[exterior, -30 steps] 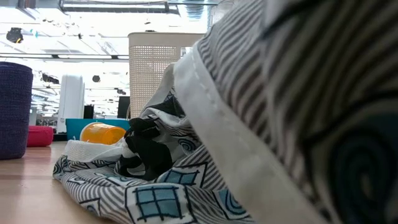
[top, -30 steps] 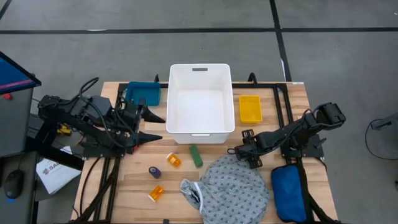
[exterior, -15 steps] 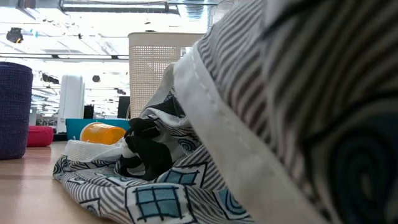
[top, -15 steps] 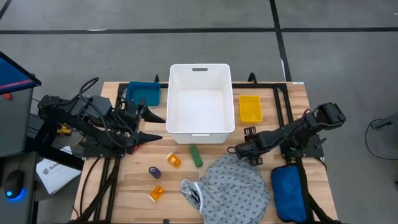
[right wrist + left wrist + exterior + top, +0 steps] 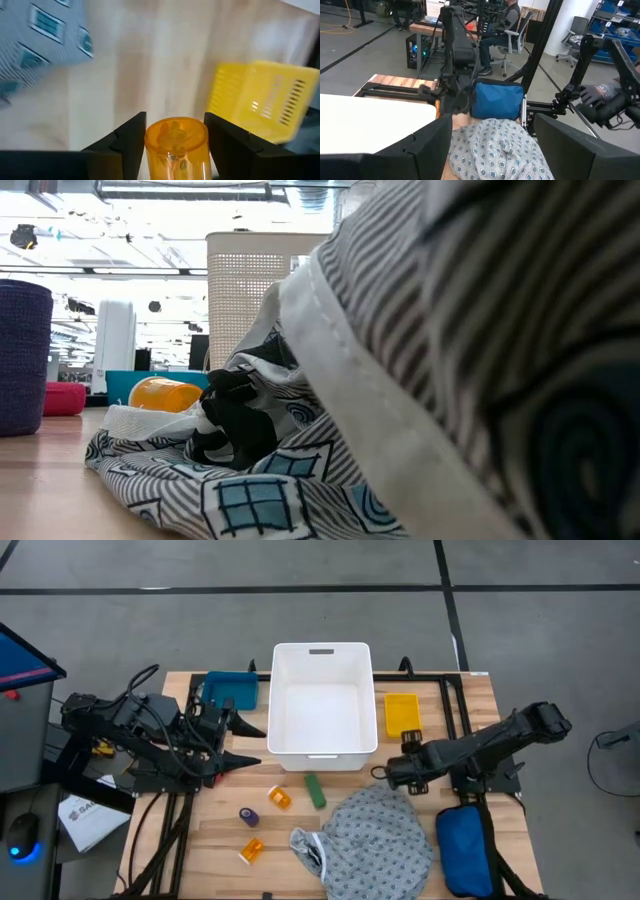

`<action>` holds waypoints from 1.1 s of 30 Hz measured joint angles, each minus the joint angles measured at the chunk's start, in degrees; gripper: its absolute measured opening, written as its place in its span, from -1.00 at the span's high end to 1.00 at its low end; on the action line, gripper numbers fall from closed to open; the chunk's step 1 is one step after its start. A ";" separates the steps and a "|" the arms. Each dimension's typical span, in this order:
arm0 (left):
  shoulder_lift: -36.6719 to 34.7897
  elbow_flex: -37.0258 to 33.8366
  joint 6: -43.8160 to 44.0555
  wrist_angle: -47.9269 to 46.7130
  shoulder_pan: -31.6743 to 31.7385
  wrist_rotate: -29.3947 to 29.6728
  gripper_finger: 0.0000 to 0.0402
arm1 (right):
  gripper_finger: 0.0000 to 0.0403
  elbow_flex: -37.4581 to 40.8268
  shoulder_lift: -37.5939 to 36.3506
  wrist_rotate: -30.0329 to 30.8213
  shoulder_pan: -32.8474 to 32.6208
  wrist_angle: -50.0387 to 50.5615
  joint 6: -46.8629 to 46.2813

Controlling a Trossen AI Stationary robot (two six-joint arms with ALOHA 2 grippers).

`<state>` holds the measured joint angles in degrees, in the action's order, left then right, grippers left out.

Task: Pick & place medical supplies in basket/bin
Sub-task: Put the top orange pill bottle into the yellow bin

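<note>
Right gripper [image 5: 174, 150] fingers pinching orange bottle [image 5: 176, 145], near yellow tray [image 5: 402, 714], beside gown [image 5: 380, 840]; left gripper [image 5: 243, 743] fingers spread, idle left of bin [image 5: 322, 655]

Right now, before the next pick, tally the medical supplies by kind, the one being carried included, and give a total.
orange pill bottles: 3 (two lying loose, one in the right tool)
green piece: 1
purple piece: 1
grey patterned gown: 1
red piece: 1
Total: 7
</note>
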<state>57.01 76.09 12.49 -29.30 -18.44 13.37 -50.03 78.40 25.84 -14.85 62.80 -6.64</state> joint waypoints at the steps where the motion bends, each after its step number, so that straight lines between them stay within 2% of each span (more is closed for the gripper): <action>1: 0.00 0.00 0.00 0.00 -0.34 0.10 -0.36 | 0.05 -0.12 -1.03 0.90 0.00 1.36 -0.37; 6: 0.12 0.00 -0.02 0.00 -1.28 0.11 -0.36 | 0.14 -0.21 -6.20 6.06 1.63 4.30 -1.37; 10: 0.13 0.00 -0.02 0.02 -1.42 0.10 -0.36 | 0.14 -0.21 -8.26 8.96 6.55 4.24 -1.90; 16: 0.13 0.00 0.00 0.02 -1.42 0.21 -0.36 | 0.04 -0.21 -8.13 8.90 17.39 0.55 -3.50; 24: 0.11 0.00 0.12 0.02 -1.42 0.60 -0.36 | 0.13 -0.49 -7.55 5.38 33.02 -5.84 -10.93; 33: 0.11 0.00 0.49 0.07 -1.42 0.79 -0.36 | 0.07 -2.50 -7.50 1.44 40.64 -17.99 -10.87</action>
<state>57.12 76.09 12.98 -29.23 -19.86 14.16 -52.53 70.89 27.28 25.79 44.81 -17.51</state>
